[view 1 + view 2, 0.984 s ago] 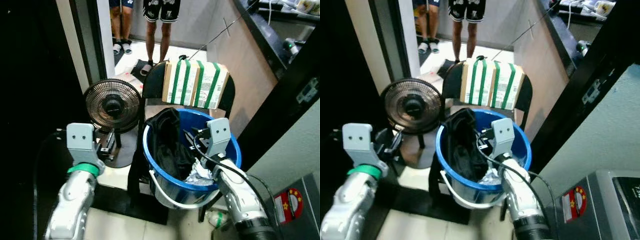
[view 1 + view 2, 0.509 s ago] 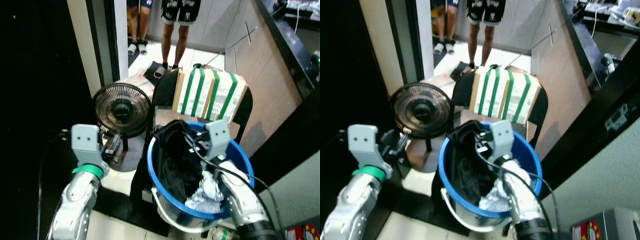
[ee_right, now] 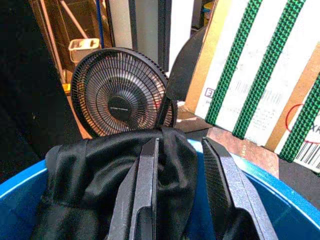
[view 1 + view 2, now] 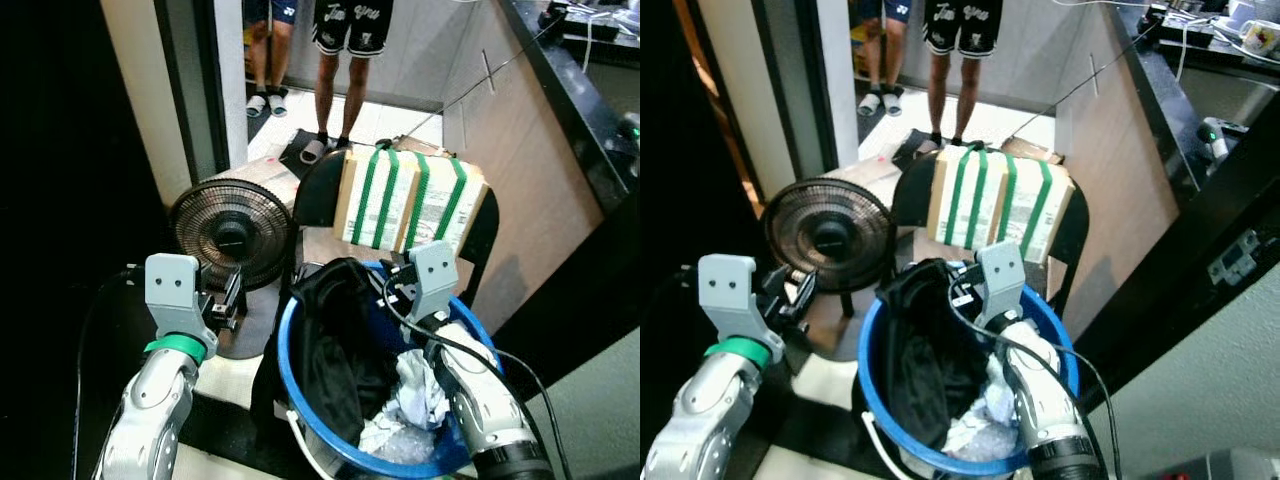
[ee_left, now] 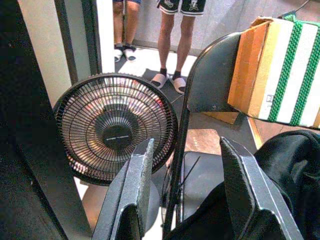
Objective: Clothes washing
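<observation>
Early step: getting clothes out of the blue bucket (image 4: 300,400) for the wash. Black garment (image 4: 335,340) draped over the left rim, white cloth (image 4: 415,390) deeper inside. Right hand (image 3: 177,165) over the bucket, fingers (image 3: 145,190) apart w/ a narrow gap, right at the black garment, holding nothing yet. Next: probably dip down, pinch the black fabric, lift. Left hand (image 5: 185,190) wide open, empty, beside the bucket, facing the fan (image 5: 115,130) & chair (image 5: 210,75).

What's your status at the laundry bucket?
Right gripper open over black garment in blue bucket. Left gripper open, empty, beside it. Chair with box and fan close ahead.
</observation>
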You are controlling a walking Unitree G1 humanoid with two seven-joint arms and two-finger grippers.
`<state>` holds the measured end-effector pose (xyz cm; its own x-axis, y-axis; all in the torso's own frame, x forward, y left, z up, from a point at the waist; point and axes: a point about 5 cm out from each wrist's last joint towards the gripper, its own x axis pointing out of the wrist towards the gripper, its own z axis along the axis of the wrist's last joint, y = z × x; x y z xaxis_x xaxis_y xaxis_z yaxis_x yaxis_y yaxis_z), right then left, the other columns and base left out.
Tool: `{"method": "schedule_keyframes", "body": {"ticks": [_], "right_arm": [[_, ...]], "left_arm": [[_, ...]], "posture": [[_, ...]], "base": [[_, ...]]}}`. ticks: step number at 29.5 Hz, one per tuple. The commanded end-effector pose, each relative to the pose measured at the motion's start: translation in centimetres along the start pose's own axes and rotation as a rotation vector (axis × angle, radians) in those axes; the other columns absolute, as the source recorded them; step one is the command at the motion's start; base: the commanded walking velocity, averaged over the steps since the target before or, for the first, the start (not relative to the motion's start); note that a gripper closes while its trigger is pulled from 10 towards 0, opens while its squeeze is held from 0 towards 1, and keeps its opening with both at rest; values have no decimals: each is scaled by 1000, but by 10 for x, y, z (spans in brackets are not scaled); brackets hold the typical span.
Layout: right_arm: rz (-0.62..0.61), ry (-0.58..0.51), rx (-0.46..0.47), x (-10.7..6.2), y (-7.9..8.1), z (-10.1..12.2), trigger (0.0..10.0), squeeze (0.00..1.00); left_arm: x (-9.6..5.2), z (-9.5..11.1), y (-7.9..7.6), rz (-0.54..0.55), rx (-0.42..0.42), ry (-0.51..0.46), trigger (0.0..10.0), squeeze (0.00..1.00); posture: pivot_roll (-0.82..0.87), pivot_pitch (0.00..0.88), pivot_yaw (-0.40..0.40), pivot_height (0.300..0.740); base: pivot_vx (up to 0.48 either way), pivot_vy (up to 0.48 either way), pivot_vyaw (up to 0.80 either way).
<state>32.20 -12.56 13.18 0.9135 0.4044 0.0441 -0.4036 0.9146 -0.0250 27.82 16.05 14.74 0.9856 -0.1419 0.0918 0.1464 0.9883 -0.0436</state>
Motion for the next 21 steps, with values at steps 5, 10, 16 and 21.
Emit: {"method": "schedule_keyframes", "body": {"ticks": [5,10,16,21], "right_arm": [[-14,43,-7,-3,-1,-11,10000,0],[-46,60,36,1,-4,-19,10000,0],[-29,114,98,26,-2,-28,10000,1000],[-56,143,118,45,-5,-21,10000,1000]], "left_arm": [[-3,-4,-2,-13,0,22,10000,0],[-4,-5,-2,-14,-2,24,10000,0],[-5,-4,-4,-32,2,34,10000,0],[-12,-4,-3,-44,7,54,10000,0]], "posture": [[91,24,-29,740],[91,28,-27,740],[92,72,-7,740],[108,119,1,740]], "base": [[0,0,0],[0,0,0],[0,0,0],[0,0,0]]}}
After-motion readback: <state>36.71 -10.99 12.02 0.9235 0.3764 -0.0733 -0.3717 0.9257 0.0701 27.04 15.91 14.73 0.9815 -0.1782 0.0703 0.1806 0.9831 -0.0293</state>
